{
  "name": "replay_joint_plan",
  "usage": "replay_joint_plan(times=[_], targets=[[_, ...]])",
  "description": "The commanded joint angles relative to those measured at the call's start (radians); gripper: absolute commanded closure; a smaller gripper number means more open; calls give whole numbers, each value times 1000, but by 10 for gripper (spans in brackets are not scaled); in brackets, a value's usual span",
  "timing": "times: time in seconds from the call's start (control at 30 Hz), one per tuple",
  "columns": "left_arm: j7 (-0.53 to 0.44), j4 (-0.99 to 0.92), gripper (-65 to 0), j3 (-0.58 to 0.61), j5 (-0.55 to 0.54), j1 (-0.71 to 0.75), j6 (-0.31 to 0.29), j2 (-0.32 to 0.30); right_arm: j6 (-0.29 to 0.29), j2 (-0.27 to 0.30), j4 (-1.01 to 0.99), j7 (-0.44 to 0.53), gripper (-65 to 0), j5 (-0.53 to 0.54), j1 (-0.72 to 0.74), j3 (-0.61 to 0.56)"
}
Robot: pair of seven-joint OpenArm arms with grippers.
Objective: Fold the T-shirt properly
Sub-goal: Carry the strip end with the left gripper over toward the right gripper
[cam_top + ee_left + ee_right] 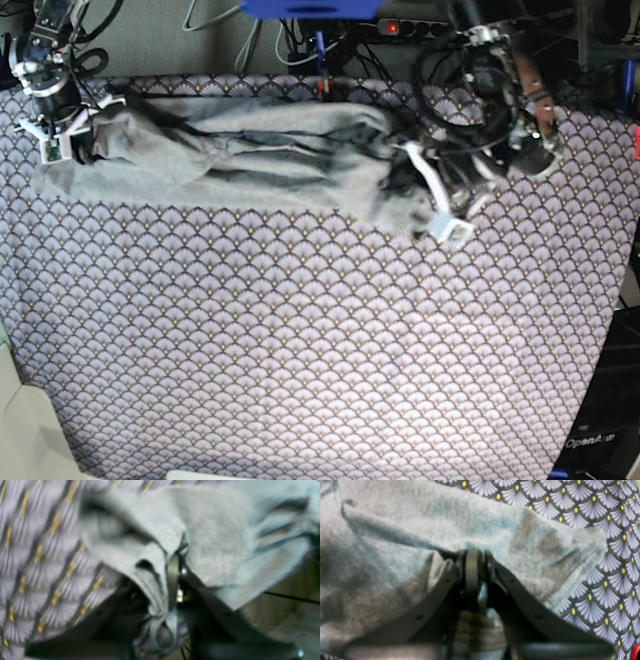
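A purple-white scallop-patterned cloth with small yellow dots (320,340) covers the whole table, lying flat under even, soft light. Behind its far edge, tangled black cables (290,35) and a power strip with a lit red switch (405,27) sit against a dim grey backdrop.

Light grey heathered T-shirt (230,160), purple-white scallop-patterned cloth (300,350) with yellow dots
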Motion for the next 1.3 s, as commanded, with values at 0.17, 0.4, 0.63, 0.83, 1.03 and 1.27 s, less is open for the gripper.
replay_joint_plan(times=[0.17,0.4,0.63,0.83,1.03,1.27], targets=[[-16,92,0,188,-21,-33,1,0,-4,11,17,23,-30,-47,7,10],[-86,84,0,405,-23,-52,111,3,-4,-4,17,26,-28,-78,7,10],[-163,15,0,586,-29,-56,252,3,-4,-4,20,26,-28,-78,7,10],[-198,-11,0,610,-21,-62,312,0,-4,-4,20,26,-28,-78,7,15],[-195,-60,0,692,-20,-119,319,-6,-4,-4,22,26,-28,-78,7,10],[-192,-83,-126,721,-20,-121,319,-8,-4,-4,22,26,-28,-78,7,13]])
